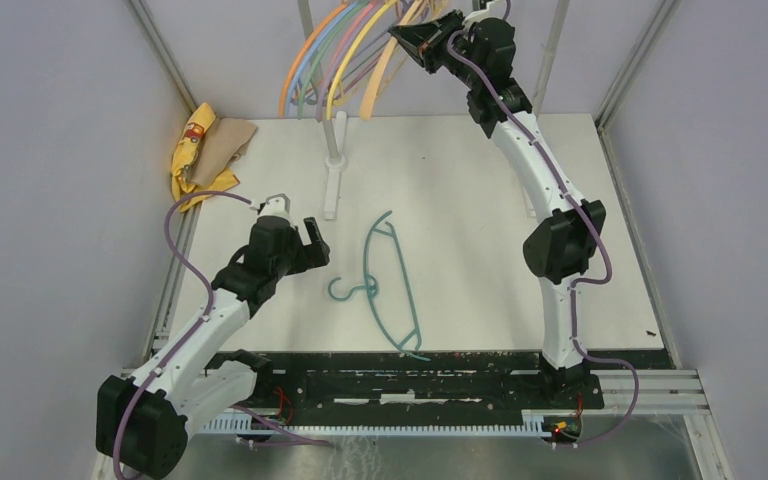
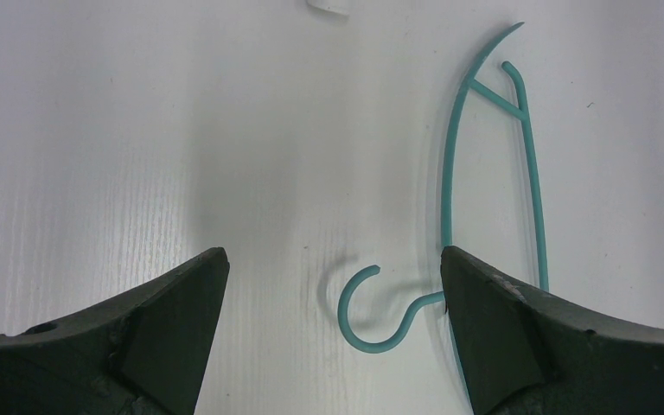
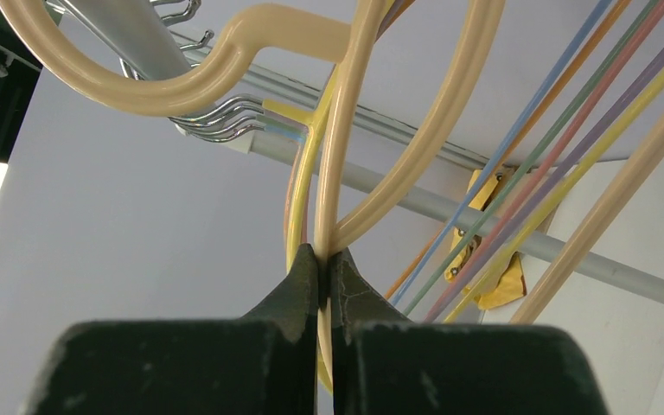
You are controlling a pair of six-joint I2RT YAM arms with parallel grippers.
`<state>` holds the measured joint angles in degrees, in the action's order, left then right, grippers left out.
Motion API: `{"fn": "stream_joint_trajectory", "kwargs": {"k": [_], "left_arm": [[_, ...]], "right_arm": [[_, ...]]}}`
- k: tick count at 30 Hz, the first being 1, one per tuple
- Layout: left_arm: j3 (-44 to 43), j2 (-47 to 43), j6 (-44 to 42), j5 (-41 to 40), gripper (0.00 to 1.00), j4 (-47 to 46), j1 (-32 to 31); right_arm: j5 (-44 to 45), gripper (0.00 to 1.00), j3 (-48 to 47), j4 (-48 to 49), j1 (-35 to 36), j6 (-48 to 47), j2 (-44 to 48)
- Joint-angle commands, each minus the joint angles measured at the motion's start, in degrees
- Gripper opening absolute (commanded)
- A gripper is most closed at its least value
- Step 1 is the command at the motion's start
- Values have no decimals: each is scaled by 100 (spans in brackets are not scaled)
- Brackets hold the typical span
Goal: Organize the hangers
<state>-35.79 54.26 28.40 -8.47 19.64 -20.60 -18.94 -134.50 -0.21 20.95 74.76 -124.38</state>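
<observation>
A teal hanger (image 1: 385, 285) lies flat on the white table, hook toward the left arm; it also shows in the left wrist view (image 2: 450, 173). My left gripper (image 1: 295, 225) is open just left of it, and the hook (image 2: 372, 311) lies on the table, below and beyond the jaws. My right gripper (image 1: 412, 40) is raised at the back, shut on a thick peach hanger (image 3: 346, 130) whose hook sits over the grey rail (image 3: 415, 194). Several thin hangers in orange, blue, teal, pink, purple and yellow (image 1: 330, 55) hang on that rail.
A yellow and brown cloth (image 1: 205, 150) lies at the back left corner. A white rack post with its base (image 1: 335, 165) stands on the table behind the teal hanger. A grey frame and walls surround the table.
</observation>
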Motion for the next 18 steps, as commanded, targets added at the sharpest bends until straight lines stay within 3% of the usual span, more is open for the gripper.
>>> {"fn": "stream_joint_trajectory", "kwargs": {"k": [1,3,7,10,13,16,18], "left_arm": [[-117,-129,-4,-85,99,-109,21],[-96,-140,7,-85,99,-115,17],[-77,-158,16,-89,99,-118,23],[-77,-159,16,-92,99,-109,25],[-69,-165,25,-83,99,-116,19],[-60,-154,38,-75,99,-118,21],[-53,-169,42,-68,99,-118,22]], "right_arm": [[60,1,13,72,-12,61,12],[13,2,12,75,-13,53,-10],[-128,15,98,217,-14,7,38],[-158,43,489,499,-17,-182,277],[-19,62,1083,828,-24,-533,723],[153,90,1688,1101,-28,-828,1301],[208,100,2058,1169,-42,-1008,1641]]}}
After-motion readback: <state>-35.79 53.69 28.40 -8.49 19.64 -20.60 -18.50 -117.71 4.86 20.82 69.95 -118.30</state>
